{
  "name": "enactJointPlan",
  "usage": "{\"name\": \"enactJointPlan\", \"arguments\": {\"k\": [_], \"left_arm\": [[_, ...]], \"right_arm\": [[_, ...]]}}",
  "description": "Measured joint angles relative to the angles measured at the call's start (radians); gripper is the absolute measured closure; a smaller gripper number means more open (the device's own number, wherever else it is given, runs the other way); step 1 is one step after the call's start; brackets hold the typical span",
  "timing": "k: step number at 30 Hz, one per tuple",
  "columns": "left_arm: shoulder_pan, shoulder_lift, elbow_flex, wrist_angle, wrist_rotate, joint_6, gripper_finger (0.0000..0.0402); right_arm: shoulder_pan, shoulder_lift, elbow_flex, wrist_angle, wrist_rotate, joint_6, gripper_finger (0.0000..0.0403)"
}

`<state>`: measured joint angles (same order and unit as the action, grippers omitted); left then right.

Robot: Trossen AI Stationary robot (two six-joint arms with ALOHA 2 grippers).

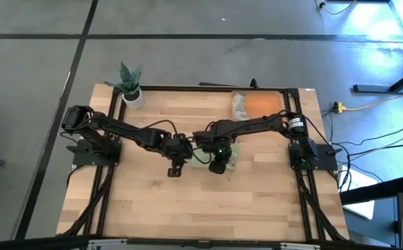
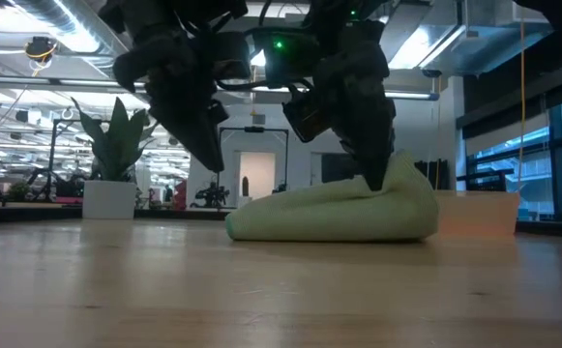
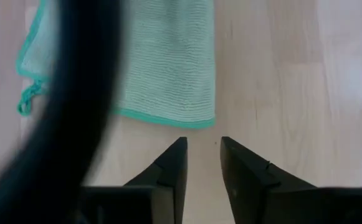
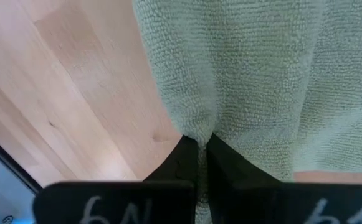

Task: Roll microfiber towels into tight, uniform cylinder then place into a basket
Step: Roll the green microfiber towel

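While the right gripper [image 4: 201,149] pinches a fold of the green towel [image 2: 334,213] at mid-table and the left gripper [image 3: 200,162] hangs parted and empty beside it, rolling looks unfinished, and the orange basket [image 1: 269,104] apparently already holds a grey towel [image 1: 238,105].

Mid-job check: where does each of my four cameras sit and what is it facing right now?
High: overhead, straight down on the table, both arms and the orange basket.
Low: table height, looking level at the green towel; both arms drop in from above.
Left wrist: past the open left gripper, just off the towel's edge.
Right wrist: the right gripper pinching towel.
All four show the green towel.
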<state>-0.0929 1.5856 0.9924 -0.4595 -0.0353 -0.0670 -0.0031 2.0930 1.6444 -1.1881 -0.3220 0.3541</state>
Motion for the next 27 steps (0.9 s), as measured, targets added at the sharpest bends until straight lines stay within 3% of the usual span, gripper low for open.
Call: {"name": "enactJointPlan", "arguments": {"k": [13, 21, 27], "left_arm": [[-0.049, -0.028, 0.001, -0.045, 0.044, -0.054, 0.0311], [-0.116, -0.173, 0.002, -0.098, -0.109, -0.189, 0.0313], [-0.194, -0.195, -0.001, -0.071, -0.25, -0.162, 0.031]], "right_arm": [[-0.052, -0.052, 0.002, 0.002, -0.048, -0.078, 0.0391], [-0.076, -0.131, 0.003, 0.008, -0.047, -0.132, 0.0391], [-0.077, -0.178, 0.002, 0.038, -0.048, -0.181, 0.0391]]}}
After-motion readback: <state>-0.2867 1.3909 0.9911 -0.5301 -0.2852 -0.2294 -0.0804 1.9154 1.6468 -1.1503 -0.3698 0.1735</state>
